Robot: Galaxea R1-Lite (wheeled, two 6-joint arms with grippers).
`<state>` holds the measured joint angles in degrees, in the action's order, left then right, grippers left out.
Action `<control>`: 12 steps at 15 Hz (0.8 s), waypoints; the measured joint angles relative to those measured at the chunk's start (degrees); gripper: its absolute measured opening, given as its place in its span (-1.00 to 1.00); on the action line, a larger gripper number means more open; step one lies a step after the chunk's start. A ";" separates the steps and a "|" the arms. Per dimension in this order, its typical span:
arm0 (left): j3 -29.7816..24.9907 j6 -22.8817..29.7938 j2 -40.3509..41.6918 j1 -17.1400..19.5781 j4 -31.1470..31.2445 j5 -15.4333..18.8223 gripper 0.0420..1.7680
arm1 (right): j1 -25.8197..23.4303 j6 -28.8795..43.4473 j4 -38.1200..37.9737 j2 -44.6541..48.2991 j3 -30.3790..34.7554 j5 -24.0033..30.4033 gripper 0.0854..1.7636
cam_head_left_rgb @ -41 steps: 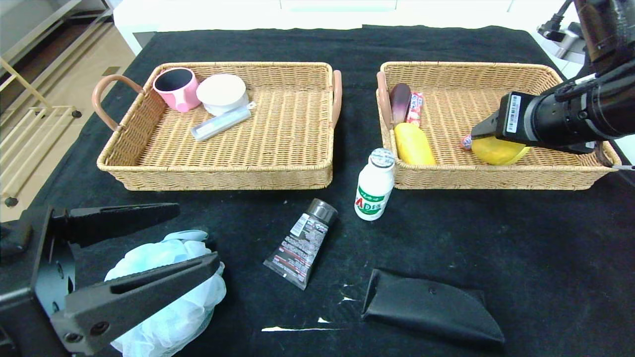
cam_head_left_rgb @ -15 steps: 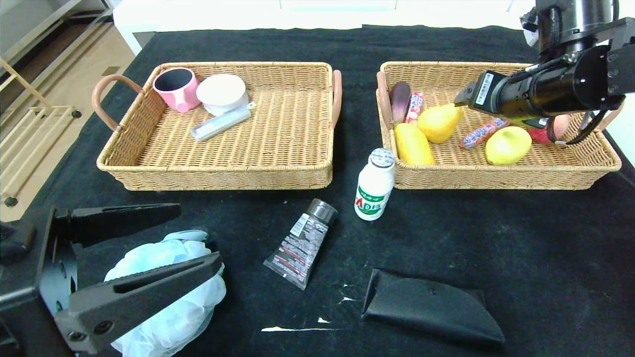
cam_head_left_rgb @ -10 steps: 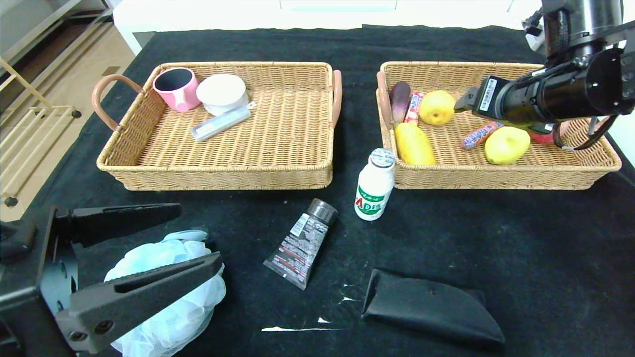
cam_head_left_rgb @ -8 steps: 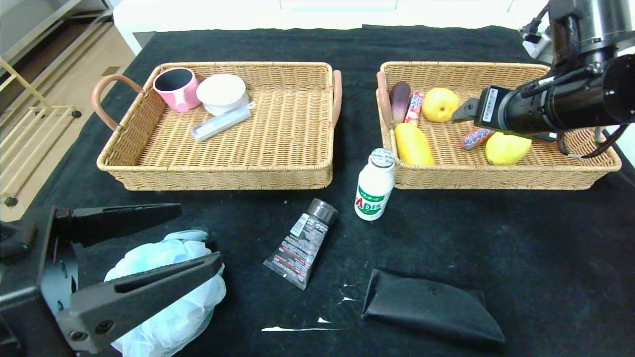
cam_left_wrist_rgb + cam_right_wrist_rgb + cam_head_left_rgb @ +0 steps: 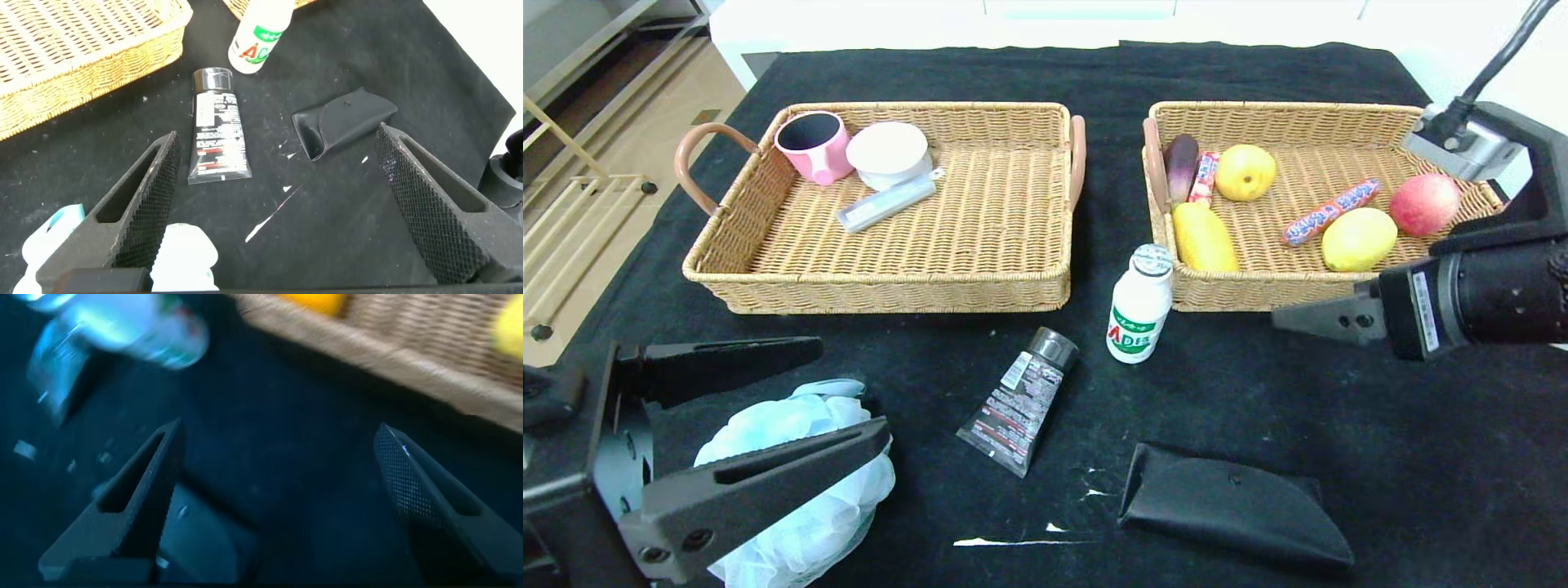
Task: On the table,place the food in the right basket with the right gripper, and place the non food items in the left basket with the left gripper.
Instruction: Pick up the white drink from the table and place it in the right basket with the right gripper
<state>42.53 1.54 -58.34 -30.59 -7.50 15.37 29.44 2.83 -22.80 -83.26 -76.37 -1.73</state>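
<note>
My right gripper (image 5: 1290,317) hangs empty with its jaws spread wide, just outside the near rim of the woven wicker right basket (image 5: 1339,290), so I judge the step in hand is reaching for the black glasses case lying on the cloth. Next I need to straddle that case and close. My left gripper (image 5: 768,408) waits spread over the pale blue mesh bath sponge (image 5: 800,490).
</note>
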 joint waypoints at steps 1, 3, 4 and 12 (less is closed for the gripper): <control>0.00 0.02 0.00 0.00 0.00 0.00 0.94 | 1.78 -0.68 2.38 1.45 2.51 0.11 0.90; 0.00 0.02 0.00 0.00 0.00 0.00 0.94 | 4.88 -2.43 7.62 3.41 7.69 0.26 0.91; 0.00 0.02 0.00 0.02 0.00 0.00 0.94 | 6.17 -3.68 10.34 4.13 10.45 0.24 0.91; 0.32 0.02 0.05 0.09 -0.16 -0.41 0.94 | 14.85 -6.55 30.59 1.04 20.97 -4.05 0.92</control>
<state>42.85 1.56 -58.30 -30.50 -7.66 14.96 44.29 -3.72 7.79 -82.23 -55.41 -5.78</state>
